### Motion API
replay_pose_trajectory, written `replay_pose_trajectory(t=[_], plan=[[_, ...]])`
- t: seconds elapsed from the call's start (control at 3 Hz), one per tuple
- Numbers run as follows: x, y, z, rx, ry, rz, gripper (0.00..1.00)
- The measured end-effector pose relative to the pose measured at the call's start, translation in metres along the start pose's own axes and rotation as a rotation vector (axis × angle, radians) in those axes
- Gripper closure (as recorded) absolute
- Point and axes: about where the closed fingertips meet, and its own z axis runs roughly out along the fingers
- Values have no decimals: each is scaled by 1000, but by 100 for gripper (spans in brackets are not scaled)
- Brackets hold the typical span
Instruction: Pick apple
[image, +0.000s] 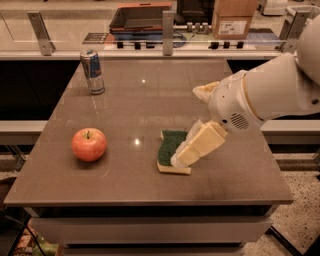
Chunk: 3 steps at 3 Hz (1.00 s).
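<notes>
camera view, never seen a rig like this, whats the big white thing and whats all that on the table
The big white shape is a robot arm reaching in from the right. Its cream end is the gripper, the grasping part; it hangs low over the right side of a green sponge. One camera looks down on the brown table from the front. Left of the sponge lies a red apple, which the robot should pick up; it is well apart from the gripper. A can stands at the back left. Nothing seems to be held.
</notes>
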Motion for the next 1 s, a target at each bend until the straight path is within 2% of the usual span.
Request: replay_pose_trajectory(t=[0.33, 0.67, 1.0], plan=[[0, 0, 0, 0, 2, 0, 0], [-8, 1, 5, 3, -40, -12, 0], [-25, 8, 21, -8, -114, -34, 0]])
